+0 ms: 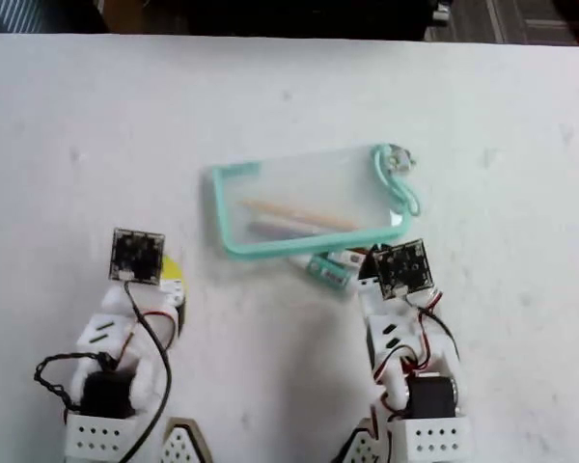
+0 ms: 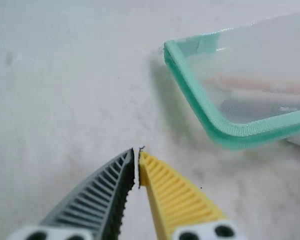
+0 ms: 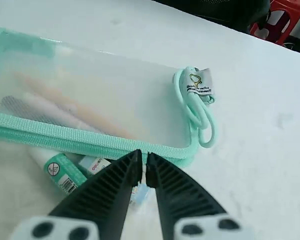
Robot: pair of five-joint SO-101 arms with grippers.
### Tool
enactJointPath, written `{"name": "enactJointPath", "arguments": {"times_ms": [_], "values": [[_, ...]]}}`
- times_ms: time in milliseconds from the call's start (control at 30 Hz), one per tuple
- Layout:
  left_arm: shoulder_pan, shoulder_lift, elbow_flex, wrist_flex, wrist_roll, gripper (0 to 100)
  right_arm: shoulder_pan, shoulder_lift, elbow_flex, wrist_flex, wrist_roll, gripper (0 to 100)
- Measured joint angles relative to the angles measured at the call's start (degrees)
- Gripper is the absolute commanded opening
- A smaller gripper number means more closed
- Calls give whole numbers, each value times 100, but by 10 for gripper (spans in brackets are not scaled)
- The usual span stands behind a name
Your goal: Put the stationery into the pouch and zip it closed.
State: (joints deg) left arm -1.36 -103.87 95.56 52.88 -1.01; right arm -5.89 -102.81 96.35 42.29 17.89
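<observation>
Your pouch [image 1: 219, 207] lies flat on the white counter [image 1: 77, 116]. It is a frosted clear case with a mint-green rim, and one long edge faces the two arms. Through its wall you can make out an orange pencil [image 1: 294, 212] and a pale pen [image 1: 275, 229] beside it on the arms' side, both lying along the pouch's length. Some green-labelled white tubes [image 3: 60, 172] are outside the pouch, on the counter right against the long edge that faces the arms, toward the corner on the right arm's side. A mint cord loop [image 3: 197, 112] with a small white tag [image 3: 200, 82] trails from the pouch's far corner on that same side and rests on the counter.

Your right tool [image 3: 144, 162] sits above those tubes, with its tips just short of the pouch's near edge. Its two black jaws are drawn almost together with only a sliver between them, and they grip nothing. Your left tool [image 2: 138, 159], one jaw grey and one yellow, is off the pouch's other near corner, apart from it and low over the counter. Its tips meet and hold nothing. You cannot tell whether the pouch's zip is open.
</observation>
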Motion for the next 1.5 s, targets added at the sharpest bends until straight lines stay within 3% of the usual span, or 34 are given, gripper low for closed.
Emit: {"name": "enactJointPath", "arguments": {"times_ms": [200,300,533,667,800,867,933,1133,1500], "values": [[0,0,-9,0,-299,18,9,0,0,0,79,21],[0,0,-9,0,-668,23,44,0,0,0,88,21],[0,0,-9,0,-756,24,378,0,0,0,88,22],[0,0,-9,0,-756,24,-185,0,0,-9,44,54],[0,0,-9,0,-756,24,-554,0,0,-9,-888,207],[0,0,-9,0,-756,24,-492,0,0,-9,-1600,209],[0,0,-9,0,-756,24,-360,0,0,-9,-1837,197],[132,0,-9,0,-756,24,-360,0,0,-132,-1679,184],[325,0,-9,0,-791,24,-343,0,0,62,-738,183]]}}
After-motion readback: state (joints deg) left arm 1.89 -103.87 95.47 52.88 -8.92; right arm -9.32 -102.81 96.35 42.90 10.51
